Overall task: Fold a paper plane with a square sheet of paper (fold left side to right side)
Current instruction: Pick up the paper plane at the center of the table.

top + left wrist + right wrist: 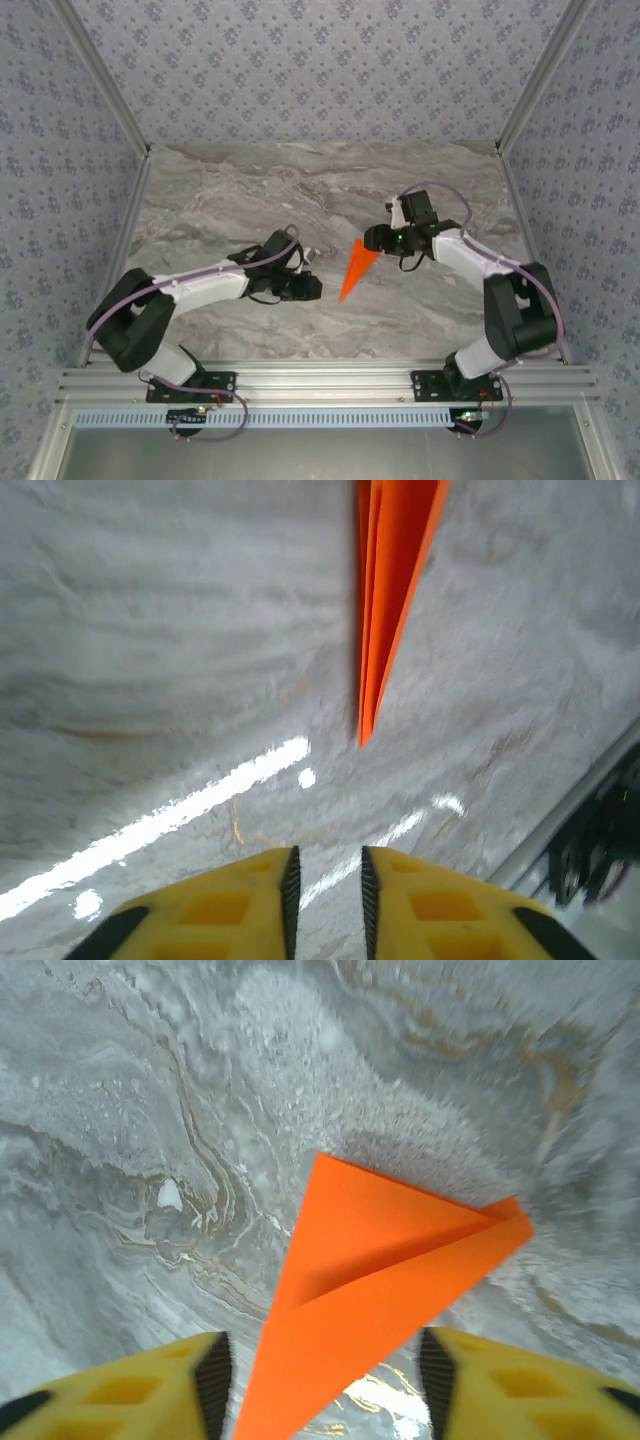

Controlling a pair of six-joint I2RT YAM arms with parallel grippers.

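Paper plane: narrow orange dart, ctr of table, tip nearward.

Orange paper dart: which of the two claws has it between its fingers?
Neither: the paper plane lies on the table below the right gripper's wide-apart fingers. The left gripper has an empty narrow gap, the plane's tip lying ahead of it.

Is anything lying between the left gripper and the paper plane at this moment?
Nothing visible does. In the left wrist view, the left gripper faces the pointed tip of the paper plane straight ahead, with bare marble tabletop in the stretch between them.
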